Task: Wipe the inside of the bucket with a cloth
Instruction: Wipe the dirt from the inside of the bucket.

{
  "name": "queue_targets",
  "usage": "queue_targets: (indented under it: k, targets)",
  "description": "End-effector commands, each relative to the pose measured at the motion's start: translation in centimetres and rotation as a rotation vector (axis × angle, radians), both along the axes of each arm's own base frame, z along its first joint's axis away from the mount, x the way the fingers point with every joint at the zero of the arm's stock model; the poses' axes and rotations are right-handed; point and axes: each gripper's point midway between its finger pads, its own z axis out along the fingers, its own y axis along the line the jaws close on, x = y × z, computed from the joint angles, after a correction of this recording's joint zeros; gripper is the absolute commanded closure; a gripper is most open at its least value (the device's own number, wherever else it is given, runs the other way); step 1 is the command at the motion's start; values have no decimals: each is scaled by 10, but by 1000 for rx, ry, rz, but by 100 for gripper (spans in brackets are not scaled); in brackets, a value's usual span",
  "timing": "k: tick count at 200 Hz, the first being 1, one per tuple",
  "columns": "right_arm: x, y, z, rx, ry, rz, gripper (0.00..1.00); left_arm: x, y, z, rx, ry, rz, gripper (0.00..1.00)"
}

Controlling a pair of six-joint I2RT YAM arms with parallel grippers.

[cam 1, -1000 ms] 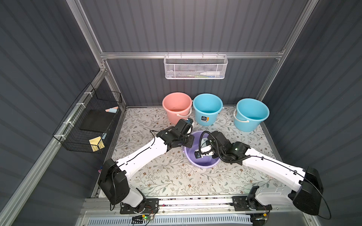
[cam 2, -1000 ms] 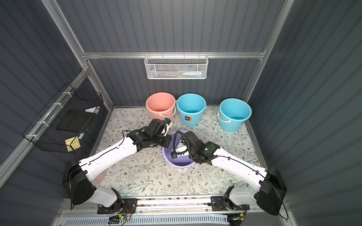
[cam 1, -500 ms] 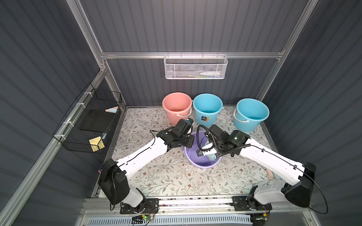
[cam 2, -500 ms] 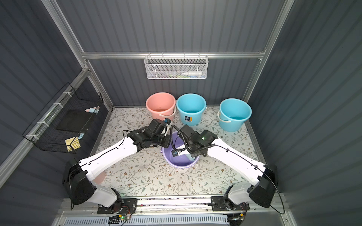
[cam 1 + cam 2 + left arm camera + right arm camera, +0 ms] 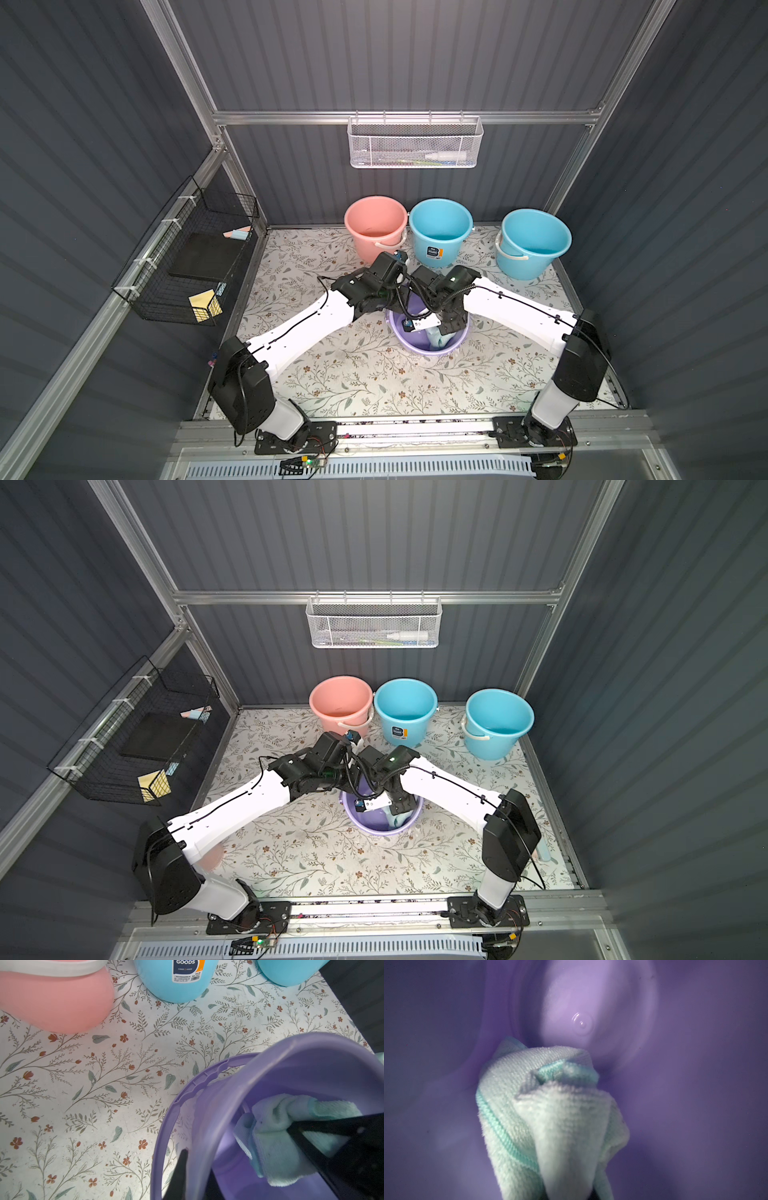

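Note:
A purple bucket (image 5: 432, 352) (image 5: 384, 832) stands on the flowered floor between my two arms. My left gripper (image 5: 196, 1167) is shut on the bucket's wall (image 5: 311, 1059), one finger outside and one inside. A pale green cloth (image 5: 438, 340) (image 5: 276, 1147) is bunched up inside the bucket. My right gripper (image 5: 295, 1129) reaches down into the bucket and is shut on the cloth (image 5: 550, 1105). The cloth hides the right fingertips in the right wrist view and lies against the bucket's inner wall near the bottom (image 5: 591, 1001).
Along the back wall stand a pink bucket (image 5: 376, 224) and two blue buckets (image 5: 440, 228) (image 5: 534, 241). A black wire basket (image 5: 195, 257) hangs on the left wall. A white mesh basket (image 5: 415, 143) hangs on the back wall.
My right arm has swung its wrist toward the back of the bucket, carrying the cloth along the inside. The left arm and the bucket have stayed in place.

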Motion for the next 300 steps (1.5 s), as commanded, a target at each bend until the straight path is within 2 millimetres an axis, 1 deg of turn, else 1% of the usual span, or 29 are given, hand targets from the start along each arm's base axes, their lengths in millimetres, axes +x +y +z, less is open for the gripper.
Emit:
queue_targets:
  k: [1, 28, 46, 72, 100, 133, 152, 164, 175, 191, 218, 240, 269, 290, 300]
  targets:
    - [4, 4, -26, 23, 29, -57, 100, -4, -8, 26, -72, -47, -23, 100]
    - [8, 11, -48, 77, 56, -98, 100, -5, -8, 26, -74, -46, -22, 100]
    - [6, 14, -63, 102, 101, -139, 100, -5, -8, 26, -77, -46, -23, 100]
    - [3, 15, -80, 120, 137, -194, 100, -4, -8, 28, -79, -50, -18, 100]
    - [2, 14, -97, 157, 136, -236, 100, -4, -7, 29, -81, -51, -11, 100]
    - [-5, 13, -110, 187, 161, -282, 100, -4, -5, 29, -79, -54, -2, 100]
    - [-9, 12, -110, 198, 174, -302, 100, -4, -5, 30, -80, -56, 2, 100]
    - [-10, 11, -104, 206, 170, -308, 100, -3, -4, 30, -77, -59, 6, 100]
    - [-9, 12, -93, 228, 156, -318, 100, -3, -3, 30, -74, -62, 9, 100]
    - [-7, 15, -72, 285, 129, -329, 100, -2, -2, 31, -72, -66, 16, 100]
    - [-11, 17, -31, 386, 92, -330, 100, 0, 0, 28, -62, -67, 27, 100]
    - [-16, 11, -4, 436, 62, -323, 100, 2, 3, 29, -54, -79, 44, 100]
    - [-25, 1, 24, 488, 24, -309, 100, 3, 8, 34, -50, -96, 67, 100]
    - [-27, -5, 45, 540, -16, -348, 100, 5, 13, 38, -56, -106, 107, 100]
    - [-26, -8, 57, 573, -40, -397, 100, 5, 15, 40, -55, -112, 115, 100]
